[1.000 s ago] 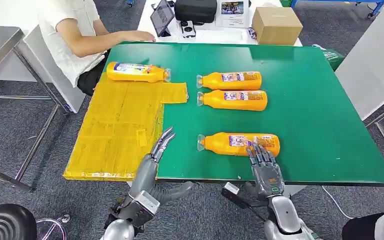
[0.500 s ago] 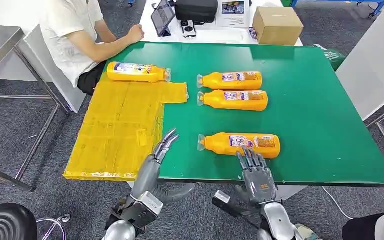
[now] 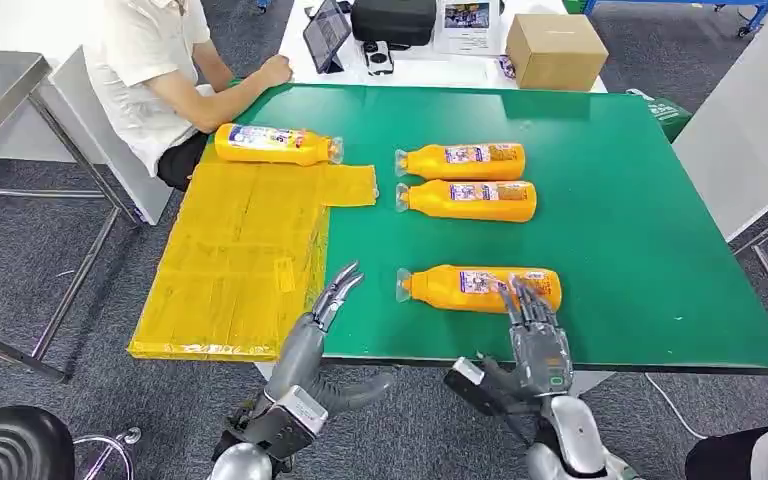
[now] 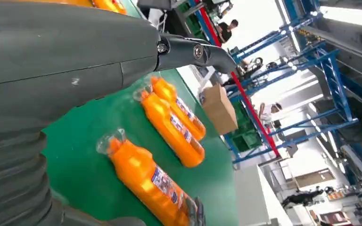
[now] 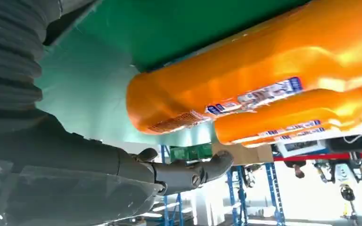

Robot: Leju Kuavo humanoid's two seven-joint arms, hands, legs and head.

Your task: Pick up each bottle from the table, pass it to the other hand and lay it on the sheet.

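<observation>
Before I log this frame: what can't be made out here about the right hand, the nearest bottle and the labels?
- Contact: in the head view the right hand has its fingers over the nearest bottle; whether they touch it cannot be told.
- That bottle's base end: covered by those fingers.
- Label text on all the bottles: too small in the head view, blurred in the right wrist view.
- Person: cut off by the head view's top edge.

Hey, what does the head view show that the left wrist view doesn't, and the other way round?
Head view alone: the seated person. Left wrist view alone: blue racking. Both: the yellow sheet, the bottle lying at its far end, the right hand at the nearest bottle, the green table, three bottles on it, the cardboard box.
</observation>
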